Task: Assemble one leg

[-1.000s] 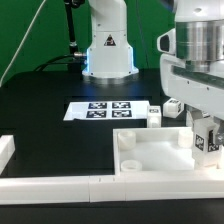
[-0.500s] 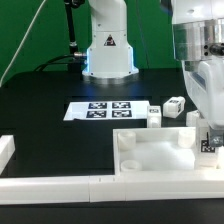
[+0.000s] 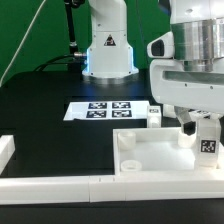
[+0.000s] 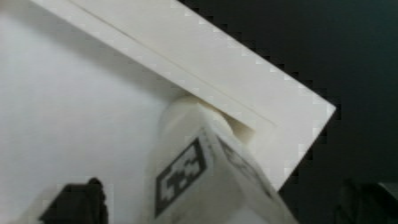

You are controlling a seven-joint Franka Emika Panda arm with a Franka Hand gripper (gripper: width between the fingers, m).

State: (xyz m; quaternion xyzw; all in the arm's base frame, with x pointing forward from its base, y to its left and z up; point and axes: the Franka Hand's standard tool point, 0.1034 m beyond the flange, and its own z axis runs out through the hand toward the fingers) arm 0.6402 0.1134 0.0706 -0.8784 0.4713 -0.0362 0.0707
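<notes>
One leg (image 3: 207, 140) is now standing upright at the tabletop's (image 3: 150, 160) corner socket, gripper (image 3: 205, 128) fingers open, no longer clamping it, having rotated since a second ago.

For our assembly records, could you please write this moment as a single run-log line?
step: fitting leg | gripper: open, leg released | leg: upright at the tabletop corner on the exterior view's right | seated: cannot tell

No readable text; only square tags.
</notes>
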